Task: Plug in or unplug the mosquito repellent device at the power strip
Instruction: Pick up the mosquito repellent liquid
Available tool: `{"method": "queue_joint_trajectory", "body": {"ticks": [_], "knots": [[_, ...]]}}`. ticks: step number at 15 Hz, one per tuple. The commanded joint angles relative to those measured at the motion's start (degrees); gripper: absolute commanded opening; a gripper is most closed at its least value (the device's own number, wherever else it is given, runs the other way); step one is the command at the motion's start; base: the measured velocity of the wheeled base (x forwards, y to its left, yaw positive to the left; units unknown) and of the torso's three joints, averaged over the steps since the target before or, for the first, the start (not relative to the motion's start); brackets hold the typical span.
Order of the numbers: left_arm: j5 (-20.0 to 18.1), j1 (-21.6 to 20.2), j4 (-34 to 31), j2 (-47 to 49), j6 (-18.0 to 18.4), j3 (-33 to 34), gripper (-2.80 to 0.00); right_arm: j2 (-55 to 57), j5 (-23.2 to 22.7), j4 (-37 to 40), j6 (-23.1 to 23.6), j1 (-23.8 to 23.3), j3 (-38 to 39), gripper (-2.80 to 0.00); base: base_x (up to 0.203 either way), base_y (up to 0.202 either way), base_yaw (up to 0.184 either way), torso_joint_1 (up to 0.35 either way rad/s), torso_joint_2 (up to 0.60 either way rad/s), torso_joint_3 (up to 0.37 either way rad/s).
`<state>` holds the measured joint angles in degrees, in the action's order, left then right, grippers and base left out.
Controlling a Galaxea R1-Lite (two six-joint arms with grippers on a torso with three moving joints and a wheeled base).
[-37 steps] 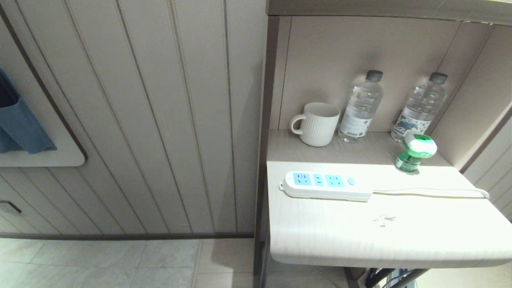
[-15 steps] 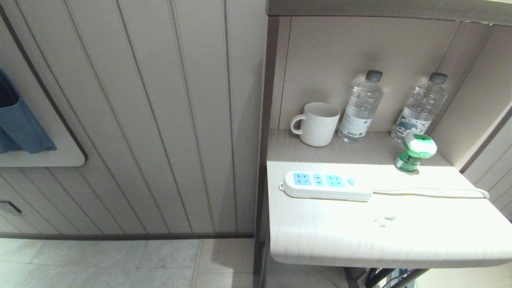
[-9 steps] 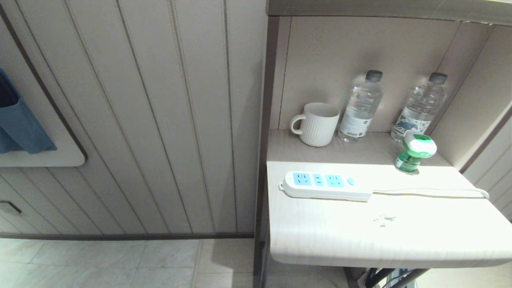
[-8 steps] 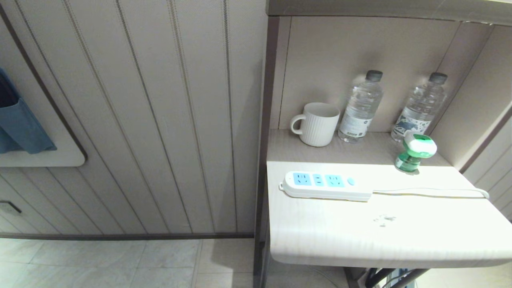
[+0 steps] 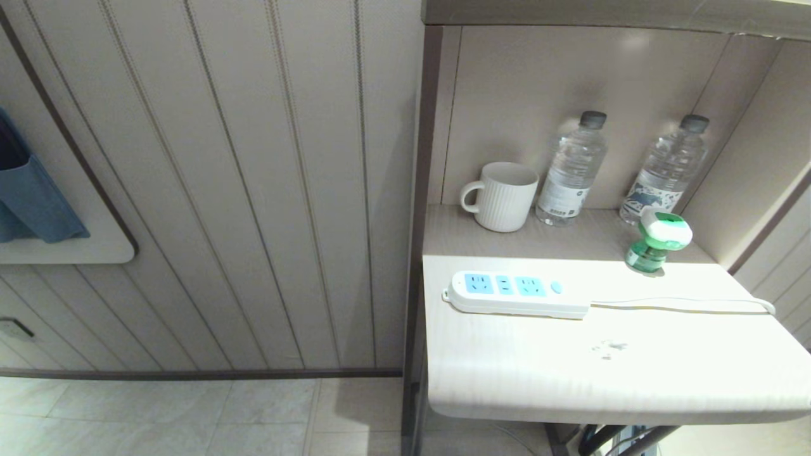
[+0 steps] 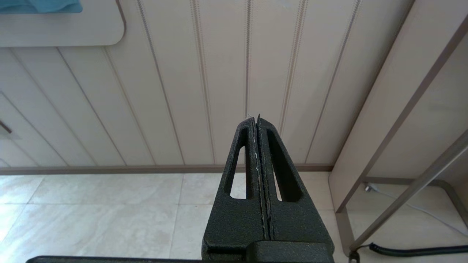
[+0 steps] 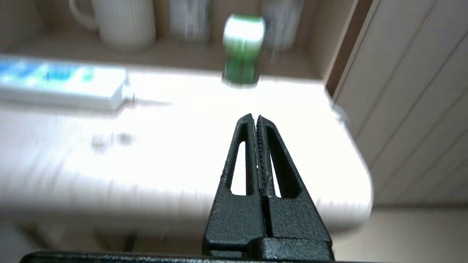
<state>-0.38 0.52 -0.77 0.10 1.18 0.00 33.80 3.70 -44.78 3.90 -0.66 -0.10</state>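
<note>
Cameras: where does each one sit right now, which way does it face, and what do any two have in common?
Head view: high, looking forward and down at the table with the power strip and mosquito repellent device; no arm shows.
Left wrist view: behind the shut left gripper, facing wall panels and floor beside the table.
Right wrist view: behind the shut right gripper, short of the table's front edge, facing the device.
Shared: head and right wrist views both show strip, device and mug.

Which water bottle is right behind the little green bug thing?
The right-hand water bottle, by the side wall. The mosquito repellent device stands just before it; the other bottle stands beside the white mug.
</note>
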Motion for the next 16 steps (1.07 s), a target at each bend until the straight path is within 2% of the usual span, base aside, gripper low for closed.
{"method": "queue_joint_trajectory", "body": {"ticks": [1,3,6,8,10,11,15,16], "knots": [[0.0,0.0,0.0,0.1,0.0,0.0,-2.80,12.3,0.7,-21.9,4.1,-0.1,-2.3,-2.80,0.000,0.000,0.000,0.000,0.00,0.000],[0.0,0.1,0.0,0.1,0.0,0.0,-2.80,15.8,0.9,-24.0,5.3,0.2,-3.8,-2.80,0.000,0.000,0.000,0.000,0.00,0.000],[-0.1,0.0,0.0,0.1,0.0,0.0,-2.80,24.0,1.3,-30.9,4.4,0.4,-4.4,-2.80,0.000,0.000,0.000,0.000,0.00,0.000],[0.0,0.0,0.0,0.1,0.0,0.0,-2.80,30.7,4.8,-35.5,1.2,0.5,-6.9,-2.80,0.000,0.000,0.000,0.000,0.00,0.000],[0.0,0.1,0.0,0.1,0.0,0.0,-2.80,35.0,12.8,-36.8,-7.2,2.2,-10.0,-2.80,0.000,0.000,0.000,0.000,0.00,0.000],[-0.1,0.0,0.0,0.1,0.0,0.0,-2.80,36.1,14.1,-36.2,-8.6,2.9,-10.4,-2.80,0.000,0.000,0.000,0.000,0.00,0.000],[0.0,0.0,0.0,0.1,0.0,0.0,-2.80,40.4,14.4,-35.1,-8.9,3.4,-11.5,-2.80,0.000,0.000,0.000,0.000,0.00,0.000],[0.0,0.0,0.0,0.1,0.0,0.0,-2.80,41.2,14.4,-34.3,-8.9,3.9,-11.8,0.00,0.000,0.000,0.000,0.000,0.00,0.000]]}}
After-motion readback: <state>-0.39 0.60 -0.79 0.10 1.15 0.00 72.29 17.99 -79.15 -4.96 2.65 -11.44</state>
